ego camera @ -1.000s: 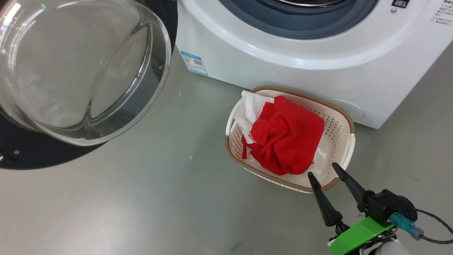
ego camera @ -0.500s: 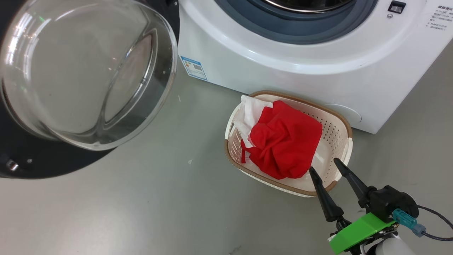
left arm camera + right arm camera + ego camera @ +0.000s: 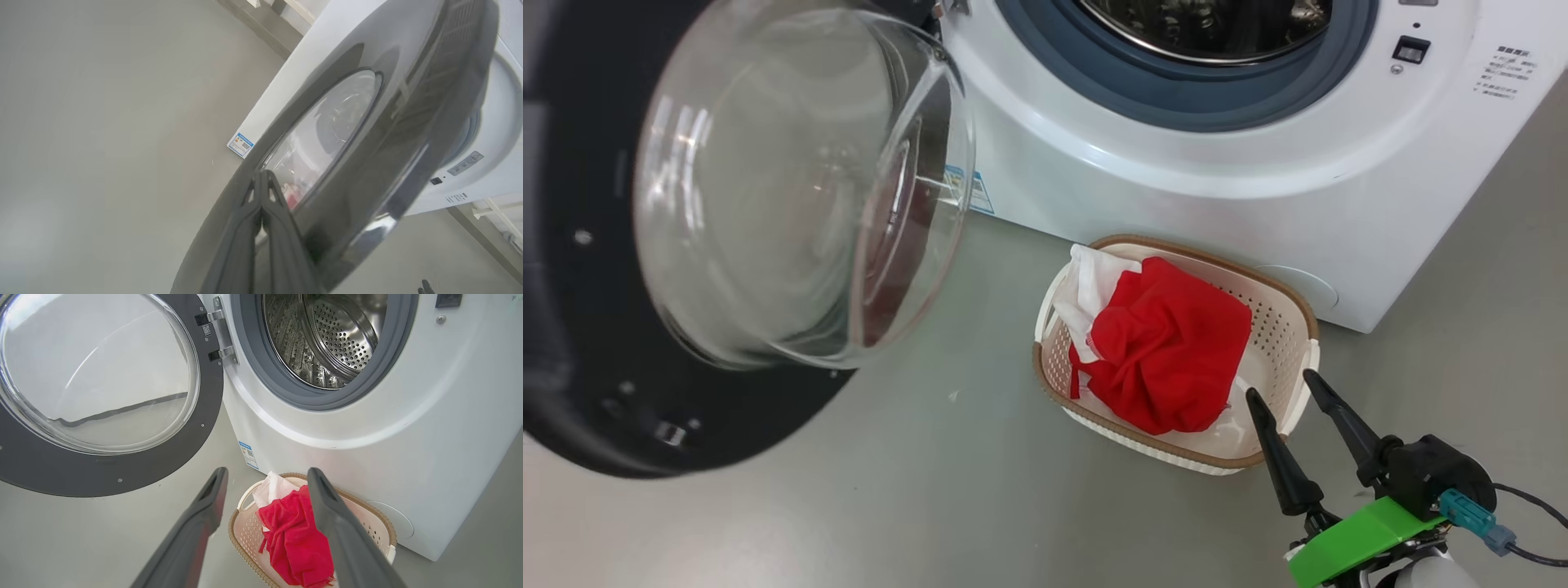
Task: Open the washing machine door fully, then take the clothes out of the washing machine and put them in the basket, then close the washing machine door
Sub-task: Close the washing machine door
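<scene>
Crumpled red-and-white clothes (image 3: 1168, 351) heaped in perforated cream basket (image 3: 1290, 304), beside washing machine (image 3: 1176, 188). Glossy black-rimmed washing machine door (image 3: 572, 343) open, glass bulging. Right gripper (image 3: 1279, 384) spread wide, empty, by basket. Left gripper (image 3: 261, 174) pinched shut at door rim.

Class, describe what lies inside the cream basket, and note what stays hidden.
Inside the basket lie the clothes: bunched red fabric with a white part at one corner. They cover most of its floor, so anything beneath is hidden.
</scene>
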Robot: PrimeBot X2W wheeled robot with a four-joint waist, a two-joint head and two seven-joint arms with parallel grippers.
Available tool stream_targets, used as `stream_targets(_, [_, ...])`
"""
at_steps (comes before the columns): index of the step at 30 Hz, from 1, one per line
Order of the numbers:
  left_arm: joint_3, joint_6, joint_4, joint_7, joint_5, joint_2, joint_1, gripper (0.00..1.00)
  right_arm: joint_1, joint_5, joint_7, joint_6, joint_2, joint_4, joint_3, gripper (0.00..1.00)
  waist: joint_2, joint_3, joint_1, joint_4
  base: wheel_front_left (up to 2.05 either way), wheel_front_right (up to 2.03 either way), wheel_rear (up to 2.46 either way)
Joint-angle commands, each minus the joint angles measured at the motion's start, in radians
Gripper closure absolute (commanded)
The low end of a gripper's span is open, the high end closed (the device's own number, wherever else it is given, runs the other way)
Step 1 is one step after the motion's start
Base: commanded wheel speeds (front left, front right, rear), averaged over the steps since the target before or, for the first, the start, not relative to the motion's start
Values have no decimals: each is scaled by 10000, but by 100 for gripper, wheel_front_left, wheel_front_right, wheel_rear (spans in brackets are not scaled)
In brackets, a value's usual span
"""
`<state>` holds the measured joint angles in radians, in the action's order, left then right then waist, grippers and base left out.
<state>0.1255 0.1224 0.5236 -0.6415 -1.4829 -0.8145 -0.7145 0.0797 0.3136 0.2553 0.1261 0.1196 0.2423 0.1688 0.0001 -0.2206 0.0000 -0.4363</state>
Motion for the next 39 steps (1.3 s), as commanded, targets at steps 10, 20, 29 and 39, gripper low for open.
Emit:
stream_targets(10, [-272,82,-2229,-370,-832,-612,897,100,-172,93,65,46,-181,-324,176,0,-1,370,0,368,0,0,0])
stream_targets(20, [-90,82,-4101,-581,-954,-174,1173,100,-442,124,65,46,-269,-446,2,0,-1,561,0,660,0,0,0])
stream_targets(29, [397,82,-5044,-506,-776,343,1001,100,-526,125,65,46,-343,-539,-78,0,-1,614,0,1018,0,0,0])
stream_targets(39, [1008,82,-5589,-35,-486,870,789,100,-463,79,65,46,-430,-660,-220,0,-1,499,0,1449,0,0,0])
